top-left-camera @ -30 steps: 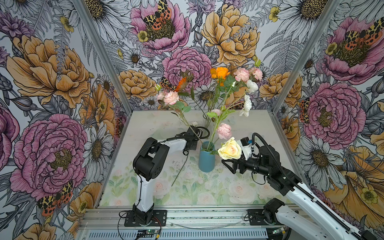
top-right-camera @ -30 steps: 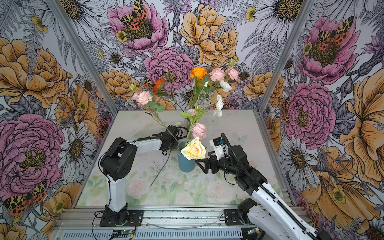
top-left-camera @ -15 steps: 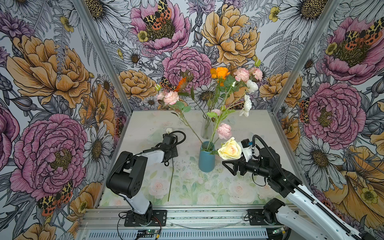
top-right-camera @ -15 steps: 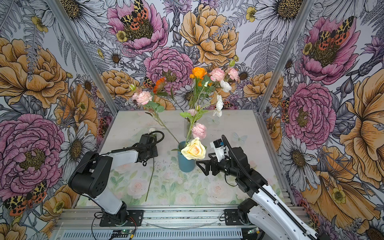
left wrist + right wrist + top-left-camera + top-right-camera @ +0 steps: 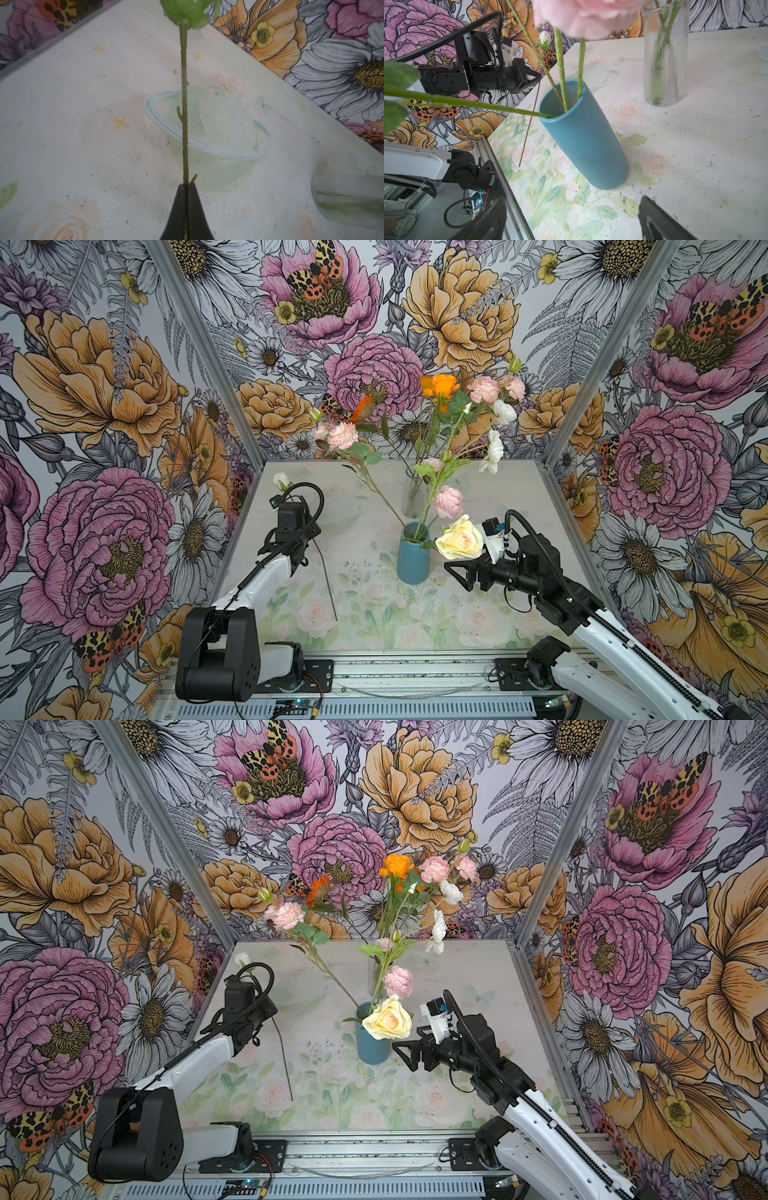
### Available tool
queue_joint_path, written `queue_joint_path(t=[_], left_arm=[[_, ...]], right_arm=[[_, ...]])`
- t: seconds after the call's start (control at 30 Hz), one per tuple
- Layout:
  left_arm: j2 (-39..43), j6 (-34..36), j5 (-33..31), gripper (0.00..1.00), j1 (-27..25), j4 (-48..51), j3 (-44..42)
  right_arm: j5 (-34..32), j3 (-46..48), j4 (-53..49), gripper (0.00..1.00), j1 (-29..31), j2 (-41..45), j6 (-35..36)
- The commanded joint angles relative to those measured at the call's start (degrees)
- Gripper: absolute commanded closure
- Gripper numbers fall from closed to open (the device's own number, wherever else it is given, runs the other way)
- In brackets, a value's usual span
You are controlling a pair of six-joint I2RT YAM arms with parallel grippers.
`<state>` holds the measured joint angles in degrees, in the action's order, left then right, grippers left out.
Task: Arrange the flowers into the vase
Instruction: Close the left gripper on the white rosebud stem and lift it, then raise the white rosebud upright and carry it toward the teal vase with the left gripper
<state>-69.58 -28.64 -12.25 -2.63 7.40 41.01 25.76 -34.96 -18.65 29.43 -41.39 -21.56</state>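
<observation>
Evidently one long green stem, topped by a small white bud, is pinched part-way along its length between the closed jaws of the left gripper. The bud end is thereby kept up and the bare end is left hanging toward the pale printed table; whether its tip touches cannot be told. Such a grip is judged to leave the lower end free for lowering into a neck.

The tall teal ceramic vase is found at the middle of the table, well apart from the held stem. Several of the leafy flowers are already seated in it, among them a cream-yellow rose that leans out over the rim toward the right gripper. That gripper is spread wide and nothing is held in it; it is placed near the vase, presumably so that the vase can be steadied or a leaning stem corrected. Other blooms are stood in a clear ribbed glass cylinder behind the teal vase.

The pinch itself is shown only by the left wrist view, where the black fingers are seen meeting on the stem above the pale printed table; in both top views it is hidden by the wrist. How the stems cross inside the teal mouth is shown only by the right wrist view.
</observation>
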Motion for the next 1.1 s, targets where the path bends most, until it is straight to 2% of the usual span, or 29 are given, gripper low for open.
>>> queue_joint_path(t=[0.0, 0.1, 0.23, 0.3, 0.43, 0.6, 0.77, 0.97, 1.07], left_arm=[[8.7, 4.9, -7.1, 1.0, -0.6, -1.4, 1.9], [18.1, 10.0, -14.2, 1.0, -4.2, -0.6, 3.2], [27.5, 12.7, -12.0, 1.0, -8.6, -2.1, 5.9], [29.7, 16.2, -11.4, 1.0, -13.0, -3.6, 7.8], [32.5, 21.7, -6.0, 1.0, -23.4, -13.9, 7.9], [28.4, 21.8, -0.5, 1.0, -32.2, -25.0, 10.1], [19.7, 22.4, 2.3, 1.0, -38.0, -38.4, 13.9], [9.6, 20.4, 3.6, 1.0, -41.7, -51.2, 18.0], [6.1, 19.0, 3.5, 1.0, -42.1, -53.9, 18.9]], right_arm=[[-0.1, 0.3, 0.8, 0.01, 0.2, -0.4, 0.1], [1.3, 0.8, 1.2, 0.0, 0.2, -0.5, 0.6], [2.1, 1.0, 1.4, 0.0, 0.4, 0.9, 1.6], [2.9, 0.8, 1.4, 0.01, 0.9, 2.4, 2.6], [5.0, 0.4, 1.3, 0.0, 2.6, 5.1, 4.5], [2.5, -0.5, 1.4, 0.0, 9.1, 4.3, 5.5], [-4.3, -2.2, 1.8, 0.0, 18.5, 4.0, 6.6], [-10.0, -1.8, 2.0, 0.0, 20.8, 6.0, 6.5], [-11.0, -2.6, 1.8, 0.0, 20.8, 6.5, 7.0]])
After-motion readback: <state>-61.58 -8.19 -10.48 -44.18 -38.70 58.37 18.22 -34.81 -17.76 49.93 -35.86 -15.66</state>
